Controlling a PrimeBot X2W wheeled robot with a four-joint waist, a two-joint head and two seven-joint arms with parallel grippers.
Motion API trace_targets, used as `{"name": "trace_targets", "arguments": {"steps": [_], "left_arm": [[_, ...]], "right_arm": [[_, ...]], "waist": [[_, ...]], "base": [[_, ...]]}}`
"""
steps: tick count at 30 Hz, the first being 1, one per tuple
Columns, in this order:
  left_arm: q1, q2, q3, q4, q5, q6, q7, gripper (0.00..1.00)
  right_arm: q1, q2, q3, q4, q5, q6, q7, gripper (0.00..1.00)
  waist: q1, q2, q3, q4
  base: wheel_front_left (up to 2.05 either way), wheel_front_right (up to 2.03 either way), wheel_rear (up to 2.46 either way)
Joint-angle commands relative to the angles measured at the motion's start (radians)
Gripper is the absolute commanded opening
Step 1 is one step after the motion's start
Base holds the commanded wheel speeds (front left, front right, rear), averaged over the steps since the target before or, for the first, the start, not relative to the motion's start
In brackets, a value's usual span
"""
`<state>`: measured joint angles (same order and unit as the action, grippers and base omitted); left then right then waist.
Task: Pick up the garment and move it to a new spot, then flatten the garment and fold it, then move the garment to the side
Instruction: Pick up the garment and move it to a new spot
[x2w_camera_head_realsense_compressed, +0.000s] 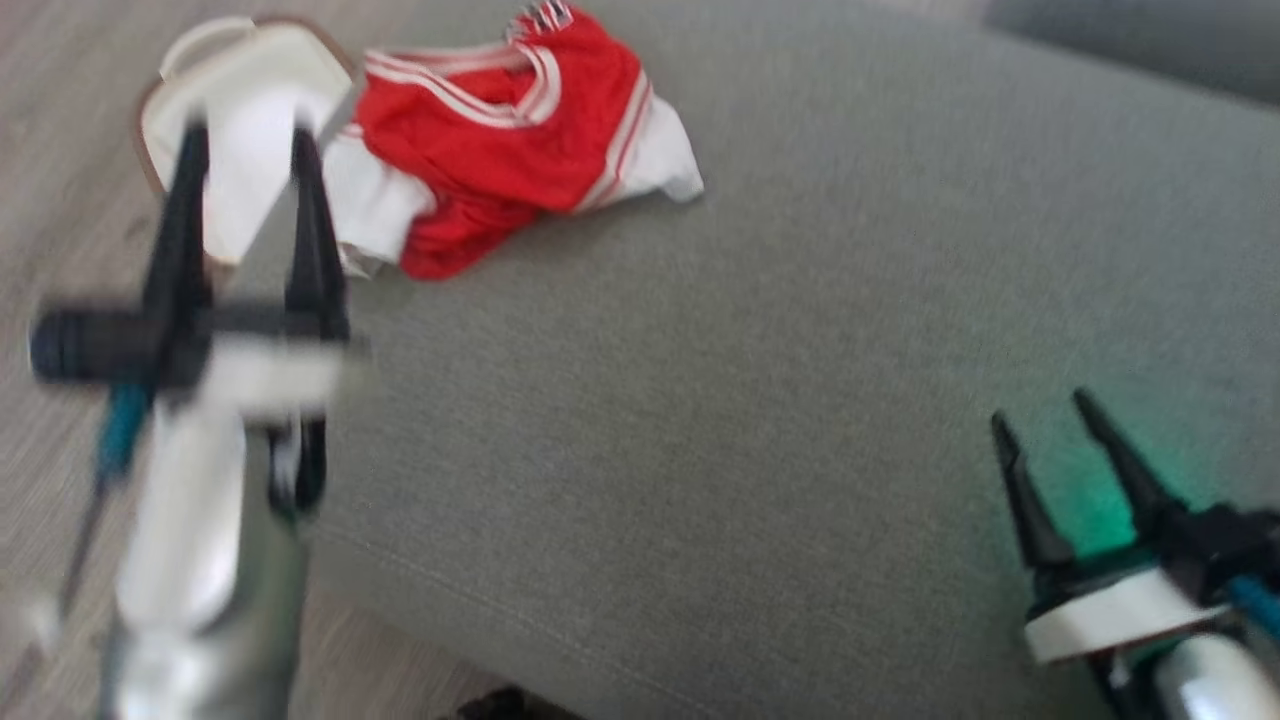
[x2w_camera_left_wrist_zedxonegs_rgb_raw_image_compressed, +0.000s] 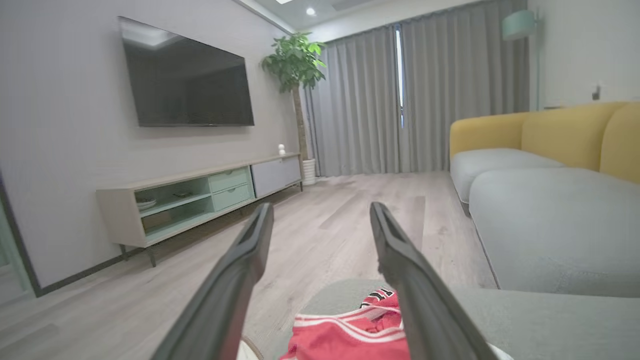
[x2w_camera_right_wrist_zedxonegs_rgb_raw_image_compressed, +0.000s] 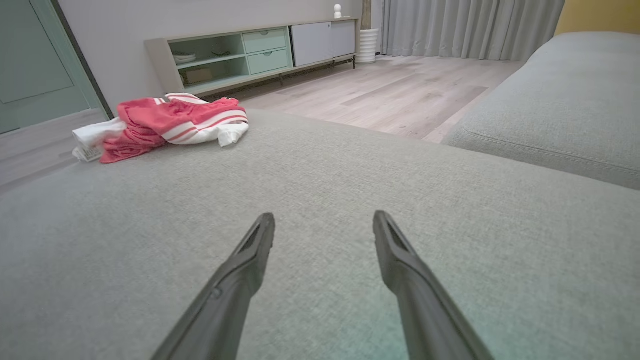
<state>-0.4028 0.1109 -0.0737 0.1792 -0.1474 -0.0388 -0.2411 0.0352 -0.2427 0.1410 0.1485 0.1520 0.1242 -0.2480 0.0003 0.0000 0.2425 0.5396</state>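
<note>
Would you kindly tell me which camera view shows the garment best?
The right wrist view: the whole garment lies sharp and unblocked on the grey cushion. The head view shows it from above but blurred. The left wrist view catches a part, cut by the bottom edge.

The left gripper's two dark fingers stood wide apart and empty. Between them, at the bottom edge, a crumpled red-and-white garment lay on a grey cushion. Beyond were a wood floor, a wall-mounted television, a low cabinet, a potted plant and a yellow-backed sofa.
</note>
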Motion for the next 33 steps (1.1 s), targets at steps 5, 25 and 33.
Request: {"name": "trace_targets", "arguments": {"steps": [5, 25, 33], "left_arm": [[-0.349, 0.01, 0.02, 0.238, -0.069, -0.041, 0.123, 1.0], [-0.72, 0.034, -0.127, 0.918, -0.285, -0.092, 0.377, 0.0], [-0.795, 0.1, -0.259, 0.813, -0.341, -0.092, 0.23, 0.0]], "right_arm": [[-0.056, -0.1, -0.001, -0.126, -0.016, 0.007, 0.038, 1.0], [-0.077, -0.137, -0.007, -0.303, -0.018, 0.007, 0.115, 1.0], [-0.103, -0.076, 0.038, -0.219, -0.006, 0.007, 0.05, 1.0]], "waist": [[-0.0003, 0.0, 0.19, -0.055], [-0.0003, 0.0, 0.303, -0.184], [-0.0003, 0.0, 0.179, -0.222]], "base": [[0.0, 0.0, 0.0], [0.0, 0.0, 0.0], [0.0, 0.0, 0.0]]}}
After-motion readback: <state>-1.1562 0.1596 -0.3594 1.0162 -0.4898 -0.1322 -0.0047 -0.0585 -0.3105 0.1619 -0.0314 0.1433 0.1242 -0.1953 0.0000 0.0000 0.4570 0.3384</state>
